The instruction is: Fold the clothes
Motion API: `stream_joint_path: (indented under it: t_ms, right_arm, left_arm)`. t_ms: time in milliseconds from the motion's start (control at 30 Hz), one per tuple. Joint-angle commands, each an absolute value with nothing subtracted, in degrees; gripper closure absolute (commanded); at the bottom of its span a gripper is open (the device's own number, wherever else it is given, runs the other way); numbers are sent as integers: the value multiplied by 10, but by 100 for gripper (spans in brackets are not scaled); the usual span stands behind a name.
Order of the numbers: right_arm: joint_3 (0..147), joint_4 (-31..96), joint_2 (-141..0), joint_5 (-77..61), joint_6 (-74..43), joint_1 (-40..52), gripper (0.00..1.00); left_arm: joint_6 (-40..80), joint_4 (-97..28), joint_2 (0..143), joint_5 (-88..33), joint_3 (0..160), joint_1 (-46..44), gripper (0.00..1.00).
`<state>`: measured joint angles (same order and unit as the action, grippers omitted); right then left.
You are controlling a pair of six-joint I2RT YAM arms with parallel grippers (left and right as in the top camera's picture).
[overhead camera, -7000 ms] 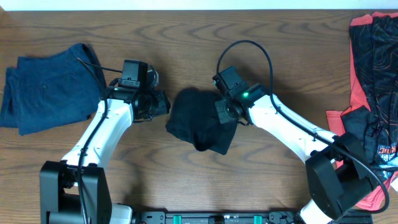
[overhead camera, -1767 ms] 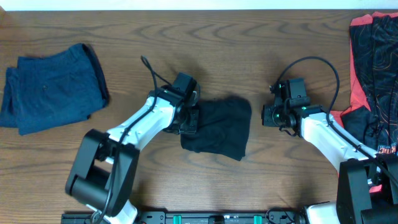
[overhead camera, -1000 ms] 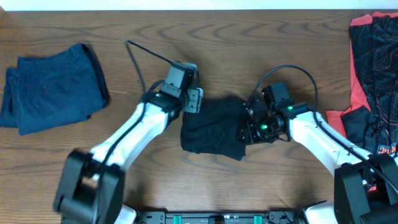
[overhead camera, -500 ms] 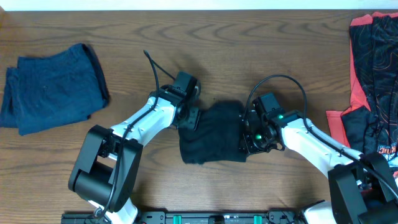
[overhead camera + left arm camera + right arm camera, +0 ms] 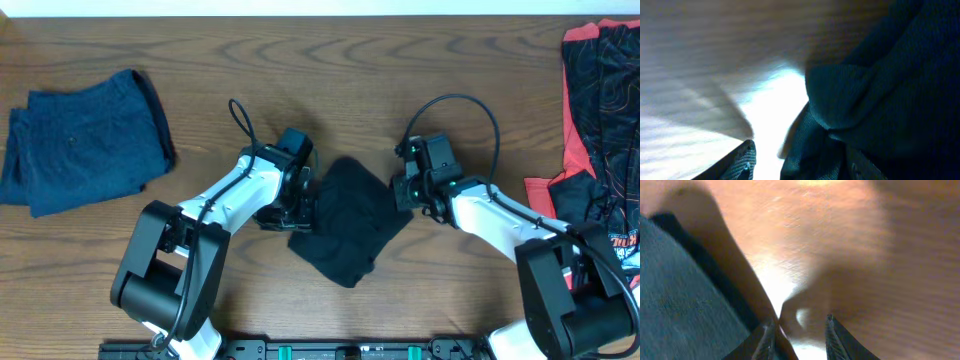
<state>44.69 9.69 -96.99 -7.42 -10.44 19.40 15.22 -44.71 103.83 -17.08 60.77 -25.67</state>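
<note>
Clock frame: overhead view, twelve at the table's far edge, six at the robot's bases.
Nearest, six side: the black garment (image 5: 350, 225) lies bunched in the middle of the table (image 5: 300, 60), one corner pointing to six. It is a rough diamond, not a flat rectangle.
Long axis: roughly twelve to six by my reading. The crumpling makes this uncertain.
Left gripper (image 5: 300, 200): at the garment's nine o'clock edge, touching it. The cloth lies at three from it.
Left pincer state: parted, not clenched. In the left wrist view a fold of cloth pushes in between the fingers (image 5: 746, 164), but bright table shows beside that finger.
Right gripper (image 5: 402, 190): at the garment's two o'clock edge. The cloth lies at about eight from it.
Right pincer state: released. In the right wrist view bare wood shows between the fingers (image 5: 766, 336), and the cloth lies just outside that one.
Nearer arm: both are at the cloth. The left one already has fabric in its gap, so I judge it better placed to take hold.
What the move turns on: opposite edges at nine and two, so a pull apart would likely spread the cloth across its long axis.
Far left, ten o'clock: the blue garment (image 5: 85, 140), well apart.
Far right, three o'clock: the red-and-black pieces (image 5: 600, 120), at the table's edge.
</note>
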Motion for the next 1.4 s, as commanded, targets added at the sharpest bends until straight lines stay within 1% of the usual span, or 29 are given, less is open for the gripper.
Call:
stream_joint_path:
  t_ms: [0,67,133,300,433,533,633,800,1033,1167,1267,1367]
  right_arm:
    - [484,107,-972,-53,-100,171,64]
    - [512,143,-969,-57,-100,162,63]
    - [547,214,-960,-63,-100,157,61]
    - [602,392,-912,-77,-142,157,63]
    - [599,469,-869,-153,-183,159,63]
    - [581,495,-854,-173,-196,167,63]
    - [553,494,-853,-203,-197,182,63]
    - [485,425,-853,-242,-216,217,62]
    - [429,344,-853,-276,-245,256,62]
    - [424,336,-853,-276,-257,259,62]
    - [424,335,-853,-272,-257,259,64]
    - [422,335,-853,-272,-257,260,69]
  left_arm:
    - [181,-414,1048,-225,601,-257,40]
    - [181,-393,1048,-222,603,-256,40]
    - [181,-395,1047,-199,612,-249,41]
    - [175,-414,1015,-138,632,-223,40]
    - [172,-413,975,-139,632,-211,40]
    - [166,-412,947,-150,632,-214,40]
    - [139,-404,931,-192,632,-220,40]
    - [78,-397,942,-206,630,-238,40]
    - [55,-384,954,-205,620,-266,39]
    - [55,-376,955,-205,617,-275,40]
    - [56,-365,955,-205,608,-278,40]
    - [56,-356,959,-205,595,-279,39]
